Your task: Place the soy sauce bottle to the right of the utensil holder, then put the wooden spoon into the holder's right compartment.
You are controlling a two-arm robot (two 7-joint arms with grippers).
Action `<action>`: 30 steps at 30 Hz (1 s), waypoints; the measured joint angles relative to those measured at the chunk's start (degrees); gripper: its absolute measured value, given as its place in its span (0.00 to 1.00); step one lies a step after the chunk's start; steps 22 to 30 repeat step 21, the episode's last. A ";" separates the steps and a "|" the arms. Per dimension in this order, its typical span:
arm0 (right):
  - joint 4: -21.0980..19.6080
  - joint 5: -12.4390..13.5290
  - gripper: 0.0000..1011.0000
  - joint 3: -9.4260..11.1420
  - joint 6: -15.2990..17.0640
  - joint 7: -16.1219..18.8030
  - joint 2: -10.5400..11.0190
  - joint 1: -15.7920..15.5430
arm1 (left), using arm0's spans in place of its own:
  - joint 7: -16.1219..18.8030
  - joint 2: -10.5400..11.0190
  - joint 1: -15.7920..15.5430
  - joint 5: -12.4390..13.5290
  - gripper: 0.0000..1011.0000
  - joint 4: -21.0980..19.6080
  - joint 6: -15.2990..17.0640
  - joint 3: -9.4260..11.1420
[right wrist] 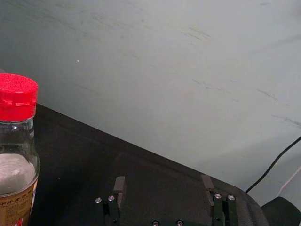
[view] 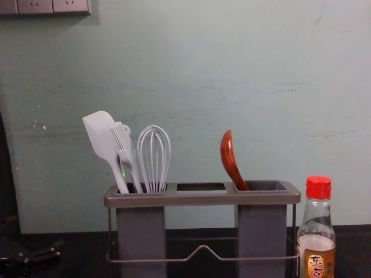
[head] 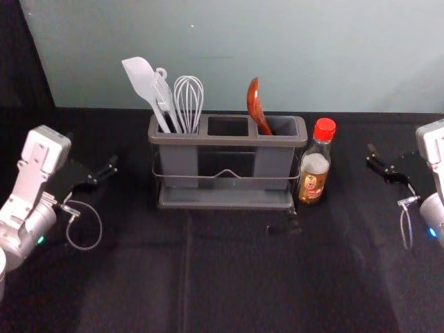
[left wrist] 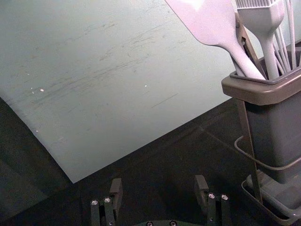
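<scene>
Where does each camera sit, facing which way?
Head: looks forward and down at the grey three-slot utensil holder, left arm and right arm at the sides.
Left wrist: looks past the open left gripper toward the holder and pale green wall.
Right wrist: looks past the open right gripper toward the wall and red-capped glass soy sauce bottle.
Chest: low, looks forward; left gripper at its lower left.
Head and chest both show holder and bottle.

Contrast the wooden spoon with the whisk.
The wooden spoon is reddish-brown, the whisk pale grey. The spoon's top is solid, the whisk's is open loops. The spoon stands in the right compartment of the holder, the whisk in the left compartment. Both stick up above it.
</scene>
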 joint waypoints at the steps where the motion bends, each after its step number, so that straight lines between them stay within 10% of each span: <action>1: 0.00 0.00 0.99 0.00 0.00 0.00 0.00 0.00 | 0.00 0.00 0.00 0.00 0.99 0.00 0.00 0.00; 30: -0.19 0.18 0.99 -0.05 0.46 0.00 0.10 0.00 | 0.00 0.00 0.00 0.00 0.99 0.00 0.00 0.00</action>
